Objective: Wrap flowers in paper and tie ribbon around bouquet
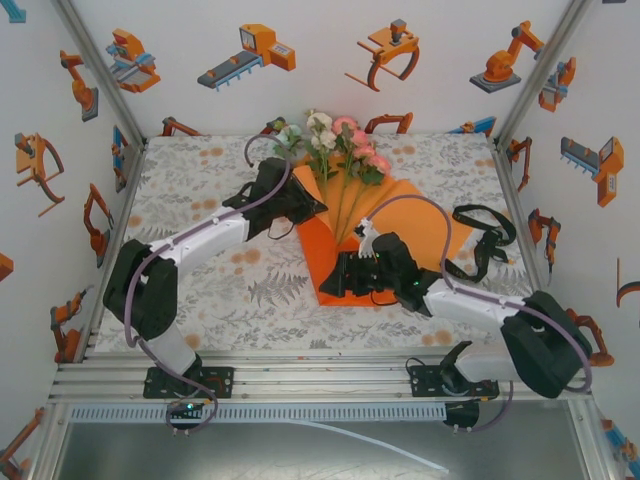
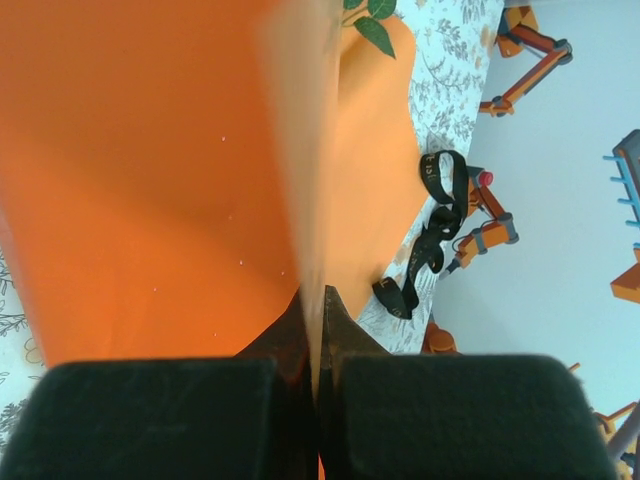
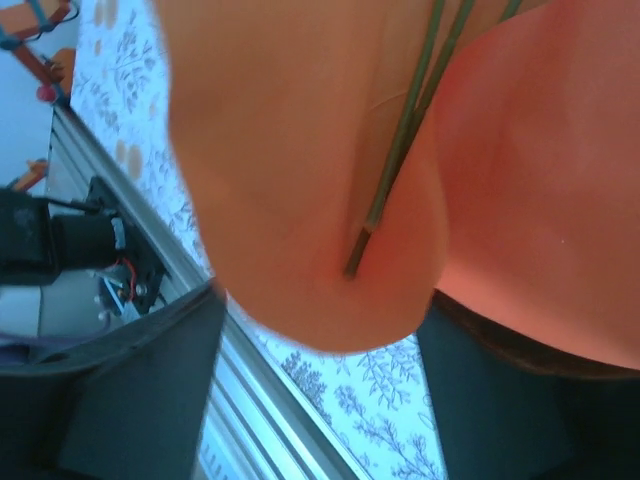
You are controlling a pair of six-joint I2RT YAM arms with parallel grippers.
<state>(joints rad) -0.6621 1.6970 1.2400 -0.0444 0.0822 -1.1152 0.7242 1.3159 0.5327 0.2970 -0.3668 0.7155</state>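
Left jaws clamped on paper (image 2: 150,180) edge, right jaws apart at its fold, flowers (image 1: 335,145) lying within.

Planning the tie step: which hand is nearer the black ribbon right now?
Right. The right hand sits at the near edge of the paper, left of the ribbon; the left hand pinches the paper farther left.

Grey-and-orange leaf-print tablecloth (image 1: 250,290), white walls (image 1: 330,95) with orange robot cartoons, aluminium rail (image 1: 330,385) along near edge.

The floral-clothed table (image 1: 200,290) carries the orange paper (image 1: 318,255) and the black ribbon (image 1: 487,235).
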